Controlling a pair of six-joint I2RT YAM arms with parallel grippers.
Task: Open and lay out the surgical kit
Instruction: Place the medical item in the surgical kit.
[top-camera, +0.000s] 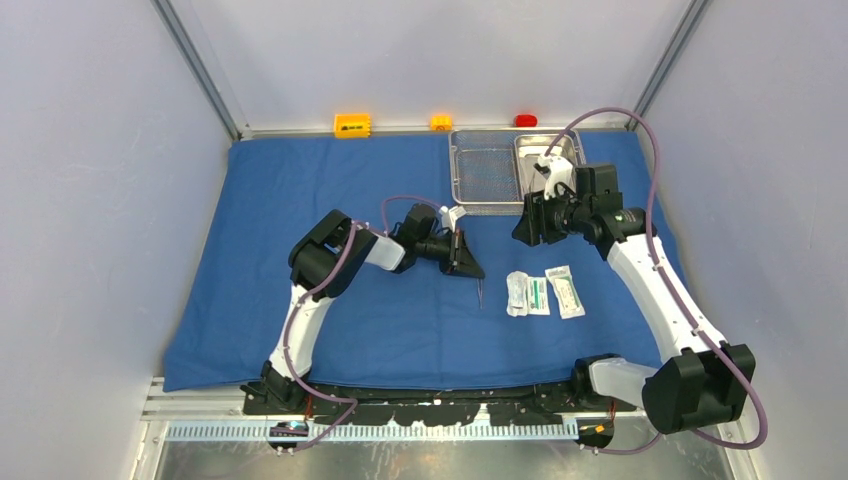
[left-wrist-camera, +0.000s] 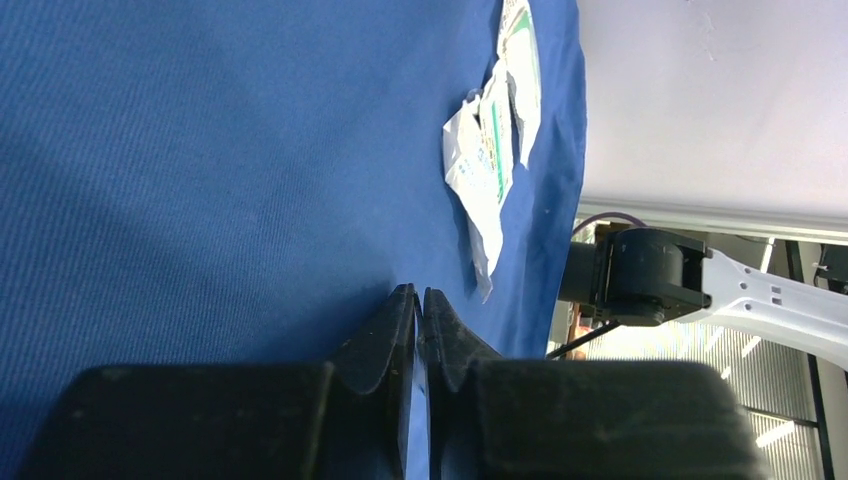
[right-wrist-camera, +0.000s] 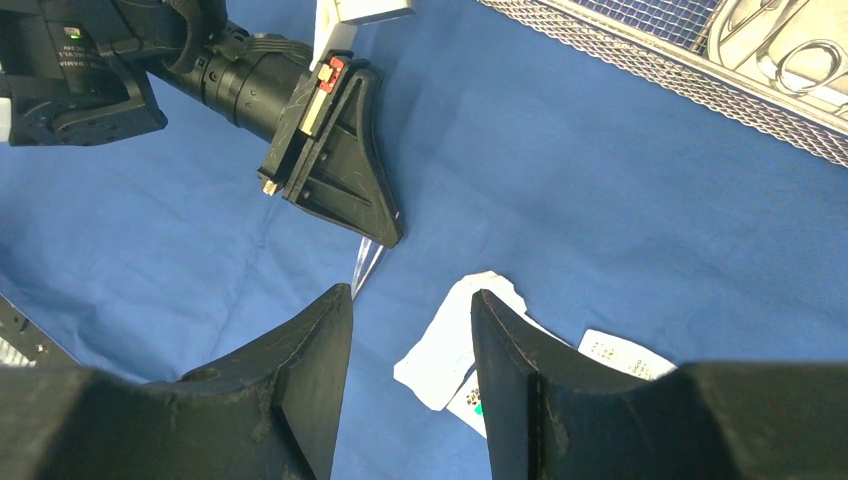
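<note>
Spread flat as work surface: large blue cloth wrap (top-camera: 300, 220). Just right of centre, left gripper (top-camera: 468, 266), pinched almost shut on thin steel forceps (top-camera: 480, 293) touching the cloth. Farther back, steel mesh tray (top-camera: 483, 172). Then right gripper (top-camera: 522, 228), gaping, empty, above small white-green packets (top-camera: 541, 293).

Large orange block (top-camera: 352, 125), small orange block (top-camera: 441, 122) and red block (top-camera: 526, 120) line the back.
</note>
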